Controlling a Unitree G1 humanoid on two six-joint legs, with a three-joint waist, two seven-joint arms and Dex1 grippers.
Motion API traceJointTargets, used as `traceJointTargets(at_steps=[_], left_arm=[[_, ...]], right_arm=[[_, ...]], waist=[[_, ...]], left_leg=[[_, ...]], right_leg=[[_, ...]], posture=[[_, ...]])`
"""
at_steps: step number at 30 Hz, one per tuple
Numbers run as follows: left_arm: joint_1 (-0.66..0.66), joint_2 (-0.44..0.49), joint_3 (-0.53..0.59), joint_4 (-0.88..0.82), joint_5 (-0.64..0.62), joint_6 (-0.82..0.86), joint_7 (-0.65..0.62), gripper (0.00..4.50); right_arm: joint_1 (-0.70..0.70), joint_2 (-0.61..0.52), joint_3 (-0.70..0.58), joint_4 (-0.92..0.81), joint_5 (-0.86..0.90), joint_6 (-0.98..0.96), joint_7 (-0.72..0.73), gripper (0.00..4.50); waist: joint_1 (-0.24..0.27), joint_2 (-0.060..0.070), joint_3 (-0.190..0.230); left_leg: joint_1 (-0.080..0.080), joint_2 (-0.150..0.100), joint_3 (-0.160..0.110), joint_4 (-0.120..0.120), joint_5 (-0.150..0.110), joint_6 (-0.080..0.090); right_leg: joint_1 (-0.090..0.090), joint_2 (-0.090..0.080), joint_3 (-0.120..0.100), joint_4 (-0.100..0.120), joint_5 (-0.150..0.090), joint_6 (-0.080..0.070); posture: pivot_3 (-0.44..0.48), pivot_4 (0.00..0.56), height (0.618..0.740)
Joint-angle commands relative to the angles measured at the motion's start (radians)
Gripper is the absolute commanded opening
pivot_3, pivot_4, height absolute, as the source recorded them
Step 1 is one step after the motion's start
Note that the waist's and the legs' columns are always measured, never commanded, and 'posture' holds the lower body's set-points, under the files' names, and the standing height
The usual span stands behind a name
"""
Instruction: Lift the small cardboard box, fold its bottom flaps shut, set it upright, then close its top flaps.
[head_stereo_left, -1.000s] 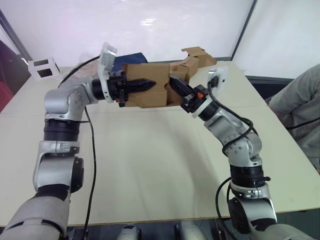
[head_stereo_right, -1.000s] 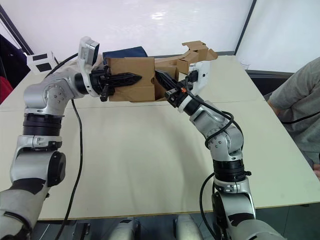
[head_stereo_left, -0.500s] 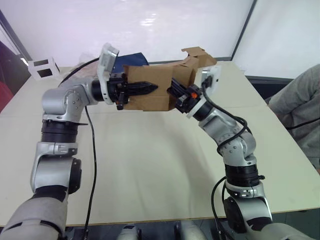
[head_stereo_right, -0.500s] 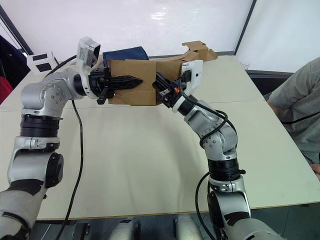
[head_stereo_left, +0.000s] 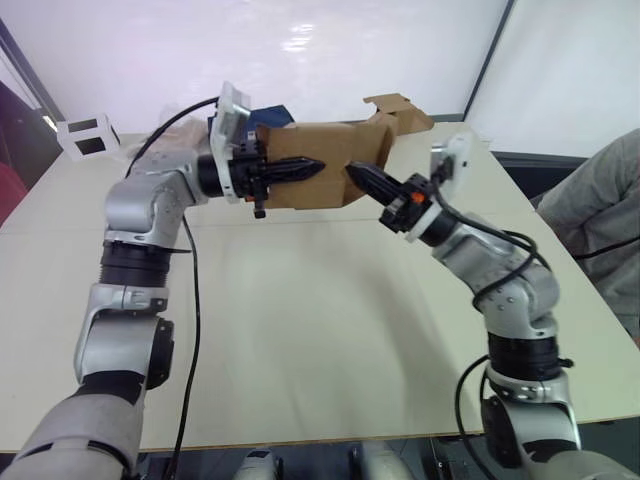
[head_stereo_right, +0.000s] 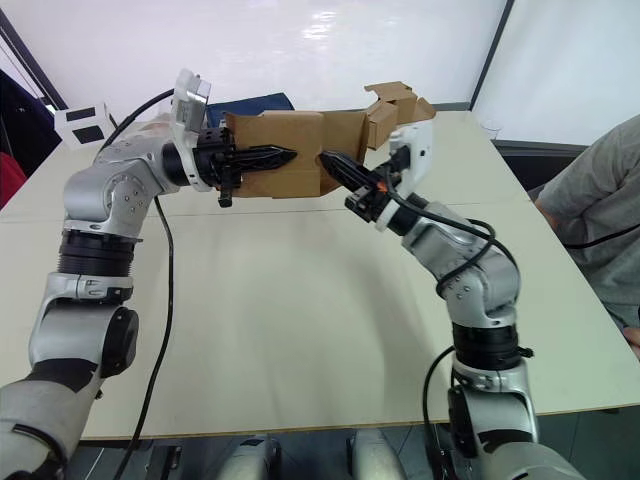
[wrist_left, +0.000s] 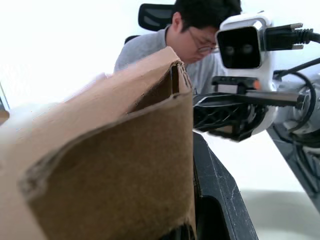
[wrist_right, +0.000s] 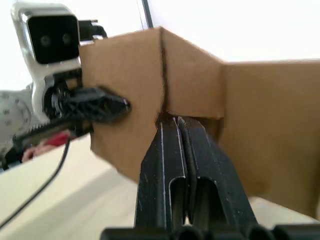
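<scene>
Holding the small cardboard box (head_stereo_left: 318, 178) in the air above the far part of the table (head_stereo_left: 300, 310), our left gripper (head_stereo_right: 268, 157) has its 2 black fingers clamped on the box's near wall, 1 finger lying flat along the outer face. We see the box on its side, long axis running across the table, with 1 open end turned toward our right arm. Our right gripper (head_stereo_right: 333, 165) sits about halfway up the near side of that open end, its 2 fingers pressed together with only a thin seam between them in the right wrist view, and its tip touches or nearly touches the edge of the box's near wall; we cannot tell which. A flap (wrist_right: 192, 82) at that end stands partly folded across the opening. Other brown cardboard pieces (head_stereo_left: 398, 110) lie behind the box near the table's far edge. A white cube with black squares (head_stereo_left: 88, 135) stands at the far left corner. A person (head_stereo_left: 600, 225) sits beside the table's right edge.
</scene>
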Motion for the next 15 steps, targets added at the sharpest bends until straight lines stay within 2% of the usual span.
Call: traceJointTargets(at_steps=[1, 4, 7, 11, 15], left_arm=[[-0.015, 0.004, 0.005, 0.006, 0.003, -0.028, -0.004, 0.00], [-0.023, 0.002, 0.001, 0.018, 0.000, -0.033, -0.007, 0.00], [-0.034, -0.003, 0.001, 0.020, -0.009, -0.024, -0.010, 0.00], [-0.042, -0.003, 0.008, 0.007, -0.030, 0.009, -0.015, 0.00], [-0.045, -0.002, 0.010, 0.003, -0.037, 0.027, -0.019, 0.00]], right_arm=[[0.036, -0.052, -0.057, -0.066, 0.047, 0.024, 0.021, 0.04], [0.090, -0.090, -0.046, -0.097, 0.064, 0.057, 0.048, 0.04], [0.125, -0.079, -0.011, -0.104, 0.041, 0.048, 0.049, 0.04], [0.147, -0.076, 0.070, -0.043, -0.087, -0.020, 0.053, 0.04], [0.124, -0.055, 0.092, 0.008, -0.133, -0.066, 0.065, 0.04]], waist=[[0.000, 0.000, 0.000], [0.000, 0.000, 0.000], [-0.002, 0.000, 0.000], [-0.001, 0.000, 0.000], [0.000, 0.000, 0.000]], left_leg=[[0.000, 0.000, 0.000, 0.000, 0.000, 0.000], [0.000, 0.000, 0.000, 0.000, -0.001, 0.002], [0.000, 0.000, 0.000, 0.000, -0.001, 0.002], [0.000, 0.000, 0.000, 0.000, -0.001, 0.002], [0.000, 0.000, 0.000, 0.001, -0.001, 0.002]], right_leg=[[0.000, 0.000, 0.000, 0.000, 0.000, 0.000], [0.000, 0.000, 0.000, 0.000, 0.000, 0.000], [0.000, 0.000, 0.000, 0.000, 0.000, 0.000], [0.000, 0.000, 0.000, 0.000, 0.000, 0.000], [0.000, 0.000, 0.000, 0.000, 0.000, 0.000]], posture=[[0.000, 0.150, 0.740], [0.000, 0.150, 0.740], [0.000, 0.150, 0.740], [0.000, 0.150, 0.740], [0.000, 0.150, 0.740]])
